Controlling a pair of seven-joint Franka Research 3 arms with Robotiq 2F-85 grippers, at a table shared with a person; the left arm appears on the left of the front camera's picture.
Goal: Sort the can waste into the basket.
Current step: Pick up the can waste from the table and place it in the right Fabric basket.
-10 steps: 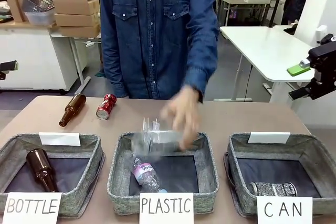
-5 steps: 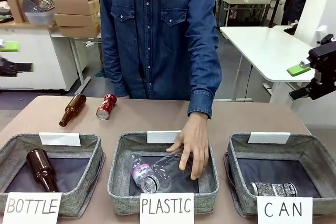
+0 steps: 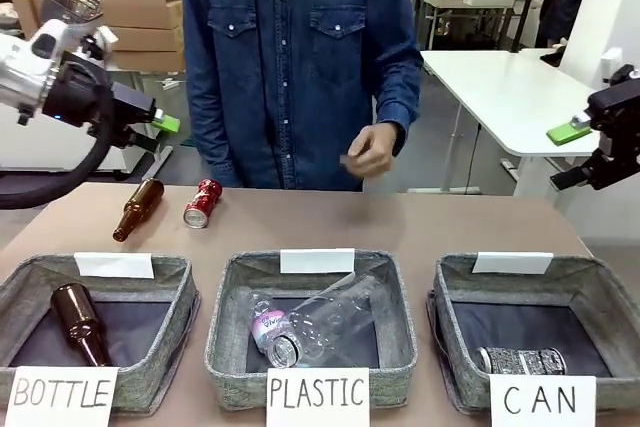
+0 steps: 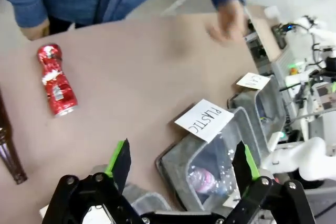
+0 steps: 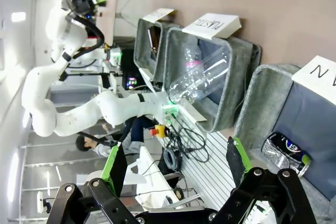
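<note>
The shiny red can (image 3: 202, 203) lies on its side on the table at the back left, next to a brown bottle (image 3: 137, 209). Hovering above and left of it, my left gripper (image 3: 155, 127) is open. Its wrist view shows the red can (image 4: 55, 81) ahead and left of the open left gripper (image 4: 181, 156), nothing between the fingers. The black patterned can (image 3: 520, 360) lies in the CAN basket (image 3: 600, 269) at the front right. My right gripper (image 3: 568, 155) hangs open off the table's right side, high above that black can (image 5: 286, 153) and the basket (image 5: 262, 103).
The PLASTIC basket (image 3: 222, 337) in the middle holds two clear bottles (image 3: 320, 325). The BOTTLE basket (image 3: 180, 277) at the left holds a brown bottle (image 3: 78, 322). The person stands at the far side with a hand (image 3: 372, 151) raised above the table.
My left arm has swung in from the left to above the table's back left. The person let go of the clear bottle in the PLASTIC basket and pulled the hand back up.
</note>
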